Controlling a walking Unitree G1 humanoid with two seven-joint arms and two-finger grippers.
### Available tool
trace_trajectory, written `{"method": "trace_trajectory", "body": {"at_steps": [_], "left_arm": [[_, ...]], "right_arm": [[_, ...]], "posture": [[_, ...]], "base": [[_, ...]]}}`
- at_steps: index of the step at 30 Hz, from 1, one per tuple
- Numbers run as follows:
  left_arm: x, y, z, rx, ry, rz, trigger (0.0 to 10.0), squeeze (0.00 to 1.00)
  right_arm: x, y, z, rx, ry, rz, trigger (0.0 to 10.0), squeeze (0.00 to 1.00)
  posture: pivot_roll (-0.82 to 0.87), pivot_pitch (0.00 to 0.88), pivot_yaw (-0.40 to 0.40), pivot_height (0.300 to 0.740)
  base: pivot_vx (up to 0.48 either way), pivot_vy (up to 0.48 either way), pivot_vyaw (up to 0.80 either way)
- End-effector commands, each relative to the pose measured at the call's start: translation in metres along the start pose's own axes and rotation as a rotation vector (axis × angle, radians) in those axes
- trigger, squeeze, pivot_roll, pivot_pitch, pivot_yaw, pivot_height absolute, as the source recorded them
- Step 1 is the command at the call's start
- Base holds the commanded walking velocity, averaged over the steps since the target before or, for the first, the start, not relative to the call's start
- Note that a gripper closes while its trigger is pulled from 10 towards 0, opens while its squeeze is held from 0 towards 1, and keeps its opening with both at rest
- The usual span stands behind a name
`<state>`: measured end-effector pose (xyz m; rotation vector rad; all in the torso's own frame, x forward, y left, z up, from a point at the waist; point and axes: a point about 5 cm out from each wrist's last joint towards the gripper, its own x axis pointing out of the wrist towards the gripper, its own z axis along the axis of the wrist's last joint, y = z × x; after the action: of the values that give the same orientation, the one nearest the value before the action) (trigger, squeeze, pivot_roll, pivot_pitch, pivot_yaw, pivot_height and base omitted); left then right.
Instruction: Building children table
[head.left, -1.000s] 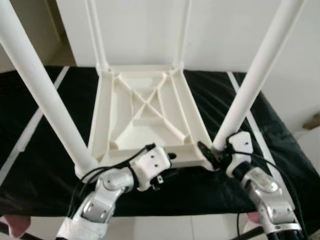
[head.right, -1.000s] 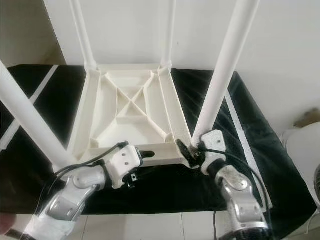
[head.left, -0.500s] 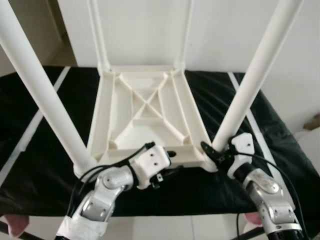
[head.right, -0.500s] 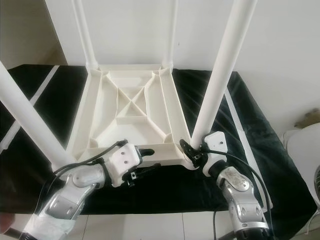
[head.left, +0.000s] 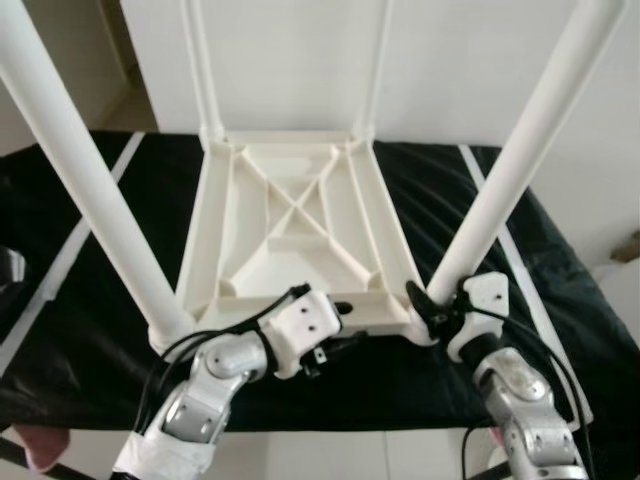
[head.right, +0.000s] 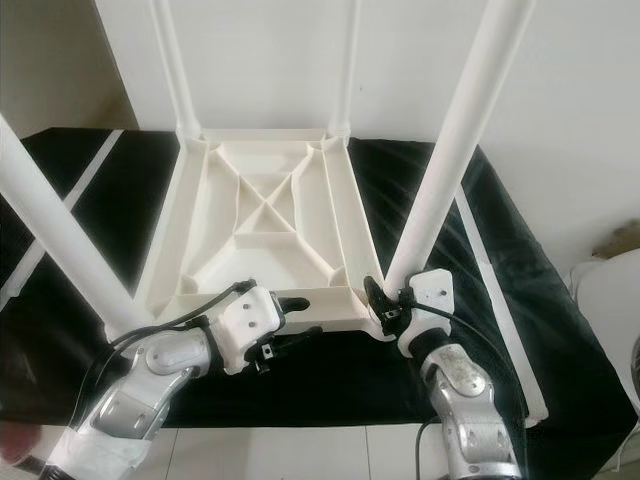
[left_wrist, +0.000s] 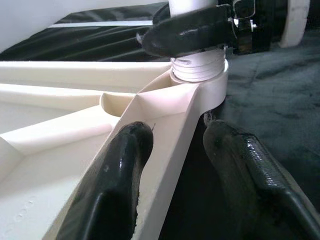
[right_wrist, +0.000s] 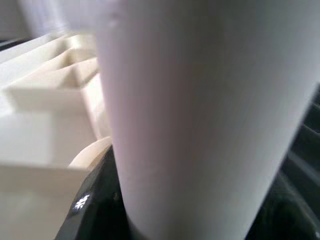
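Observation:
A white plastic children's table (head.left: 290, 230) lies upside down on a black cloth, its legs pointing up. My left gripper (head.left: 338, 326) is at the near rim, one finger (left_wrist: 125, 165) inside the rim wall and one outside, shut on the rim. My right gripper (head.left: 428, 305) is shut on the base of the near right leg (head.left: 510, 190), where that leg meets its corner socket (left_wrist: 200, 70). The right wrist view shows the leg (right_wrist: 200, 100) very close. The near left leg (head.left: 90, 190) stands in its corner, untouched.
The black cloth (head.left: 560, 290) carries white stripes and ends just in front of my arms, with pale floor below. A white wall rises behind the two far legs (head.left: 378, 70). A white rounded object (head.right: 610, 290) sits at the right edge.
My right forearm has swung in closer beneath the near right leg, its wrist turning a little at the leg's base. The left gripper keeps its hold on the rim.

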<state>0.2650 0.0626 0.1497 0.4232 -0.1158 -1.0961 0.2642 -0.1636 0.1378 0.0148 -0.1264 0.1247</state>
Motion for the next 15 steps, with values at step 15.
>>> {"method": "trace_trajectory", "body": {"at_steps": [15], "left_arm": [[0.0, -0.003, -0.001, -0.006, -0.001, 0.04, 10.0, 0.0]], "right_arm": [[-0.014, 0.003, 0.001, 0.061, -0.008, -0.366, 10.0, 0.0]], "posture": [[-0.15, 0.078, -0.016, 0.74]], "base": [[0.0, 0.0, 0.0]]}}
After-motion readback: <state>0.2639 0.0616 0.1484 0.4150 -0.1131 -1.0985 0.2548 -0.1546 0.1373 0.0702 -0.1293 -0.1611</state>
